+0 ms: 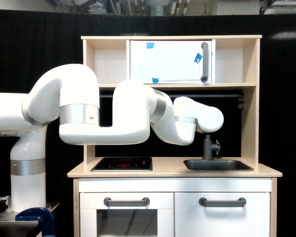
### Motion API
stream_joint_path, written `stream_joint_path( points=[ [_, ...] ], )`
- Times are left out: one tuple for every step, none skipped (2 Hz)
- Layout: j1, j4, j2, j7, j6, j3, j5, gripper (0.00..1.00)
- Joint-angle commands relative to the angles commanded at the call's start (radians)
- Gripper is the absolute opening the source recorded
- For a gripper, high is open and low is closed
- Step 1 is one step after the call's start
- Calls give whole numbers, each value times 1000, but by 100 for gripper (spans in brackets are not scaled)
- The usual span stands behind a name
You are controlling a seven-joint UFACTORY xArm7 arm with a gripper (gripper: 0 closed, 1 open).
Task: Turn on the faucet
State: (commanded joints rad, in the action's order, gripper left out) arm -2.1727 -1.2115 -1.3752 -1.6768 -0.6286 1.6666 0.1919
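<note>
Here, slim dark-grey faucet (pixel 207 148), glossy rounded arm (pixel 138 118)

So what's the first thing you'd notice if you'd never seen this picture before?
The big white robot arm grabs the eye first: it reaches in from the exterior view's left, right across the toy kitchen. Its end covers the top of the dark faucet, which stands behind the grey sink. Next comes the black hob with red rings, at the counter's left.

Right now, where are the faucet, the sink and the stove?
faucet (pixel 207 147): exterior view, on its upright post.
sink (pixel 218 165): exterior view, on the basin's floor.
stove (pixel 122 163): exterior view, on its black top.
</note>
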Motion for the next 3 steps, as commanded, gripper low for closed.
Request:
stream_joint_path(
  points=[
    [-15, -76, -8, 47, -56, -15, -38, 100],
    [-71, -161, -29, 70, -83, -12, -70, 100],
    [-83, -200, -46, 82, -108, -13, -94, 100]
  ],
)
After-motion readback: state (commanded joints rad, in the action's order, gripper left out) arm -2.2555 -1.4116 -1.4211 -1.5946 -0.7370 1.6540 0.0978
